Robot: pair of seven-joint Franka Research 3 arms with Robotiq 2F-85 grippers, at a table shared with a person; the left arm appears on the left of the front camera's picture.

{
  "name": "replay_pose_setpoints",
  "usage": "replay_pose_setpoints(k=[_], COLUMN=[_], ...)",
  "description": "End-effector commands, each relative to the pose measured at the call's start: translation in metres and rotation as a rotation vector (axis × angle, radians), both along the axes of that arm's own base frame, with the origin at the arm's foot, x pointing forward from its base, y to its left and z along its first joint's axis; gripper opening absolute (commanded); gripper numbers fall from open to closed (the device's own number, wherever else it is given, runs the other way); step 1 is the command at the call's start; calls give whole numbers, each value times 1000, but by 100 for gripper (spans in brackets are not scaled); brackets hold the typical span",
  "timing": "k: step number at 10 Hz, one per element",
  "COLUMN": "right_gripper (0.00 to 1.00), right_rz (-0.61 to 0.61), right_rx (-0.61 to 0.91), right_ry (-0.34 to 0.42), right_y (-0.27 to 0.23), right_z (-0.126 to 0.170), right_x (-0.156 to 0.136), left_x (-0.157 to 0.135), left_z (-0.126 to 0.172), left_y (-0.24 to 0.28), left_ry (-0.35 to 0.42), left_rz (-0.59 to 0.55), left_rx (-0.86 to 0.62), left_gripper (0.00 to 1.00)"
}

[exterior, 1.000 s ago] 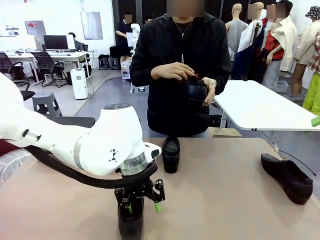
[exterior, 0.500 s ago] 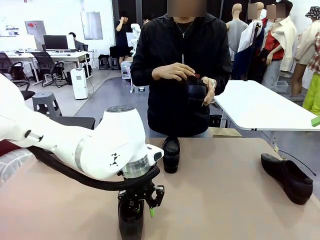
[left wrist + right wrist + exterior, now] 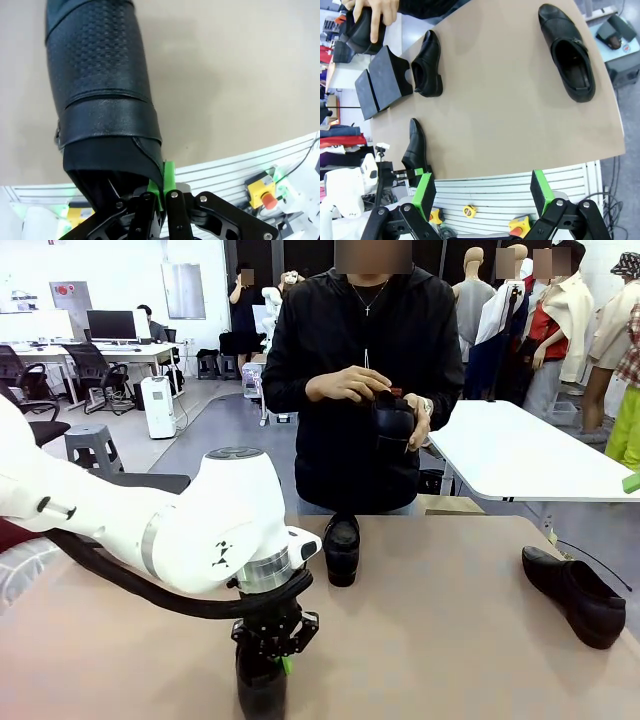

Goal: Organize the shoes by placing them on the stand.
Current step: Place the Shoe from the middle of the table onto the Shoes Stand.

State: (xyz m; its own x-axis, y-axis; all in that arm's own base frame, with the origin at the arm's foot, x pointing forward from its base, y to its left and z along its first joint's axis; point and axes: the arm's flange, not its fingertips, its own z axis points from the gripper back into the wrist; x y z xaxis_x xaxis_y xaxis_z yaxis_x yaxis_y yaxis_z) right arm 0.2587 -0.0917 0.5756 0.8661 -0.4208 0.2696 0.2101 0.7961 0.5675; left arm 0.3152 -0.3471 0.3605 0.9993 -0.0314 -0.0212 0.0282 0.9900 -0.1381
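As L tool (image 3: 164,184) grips shoe (image 3: 100,100), toe far-side.

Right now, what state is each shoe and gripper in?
Left gripper: shut on near shoe at its rim.
Right gripper: open, holding nothing.
Near shoe: on table, gripped.
Loafer: upright on table, untouched.
Right shoe: on table, untouched.
Fourth shoe: held in person's hands.

Past the far right corner of your tan table (image 3: 450,640) stands a white table (image 3: 520,455). Off its far left you see a grey stool (image 3: 92,448) and a white floor unit (image 3: 158,406).
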Motion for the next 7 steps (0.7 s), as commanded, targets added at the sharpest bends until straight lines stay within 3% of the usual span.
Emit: replay_pose_setpoints(k=[1, 2, 4, 5, 6, 7], right_gripper=[100, 100, 100, 100, 100, 100], right_rz=[17, 17, 17, 17, 17, 17], right_rx=[13, 13, 13, 13, 13, 13], right_ry=[-12, -12, -12, -12, -12, -12], right_y=[-2, -2, -2, -2, -2, -2], right_z=[1, 1, 1, 1, 1, 1], right_x=[0, 0, 0, 0, 0, 0], left_x=[-15, -28, -75, -94, -106, -102], left_z=[31, 59, 129, 157, 181, 201], left_y=[17, 28, 65, 87, 113, 141], left_ry=[-39, -94, -248, -349, -426, -490], left_rz=[-30, -111, -376, -380, -465, -496], left_rx=[58, 59, 76, 126, 141, 175], left_gripper=[0, 0, 0, 0, 0, 0])
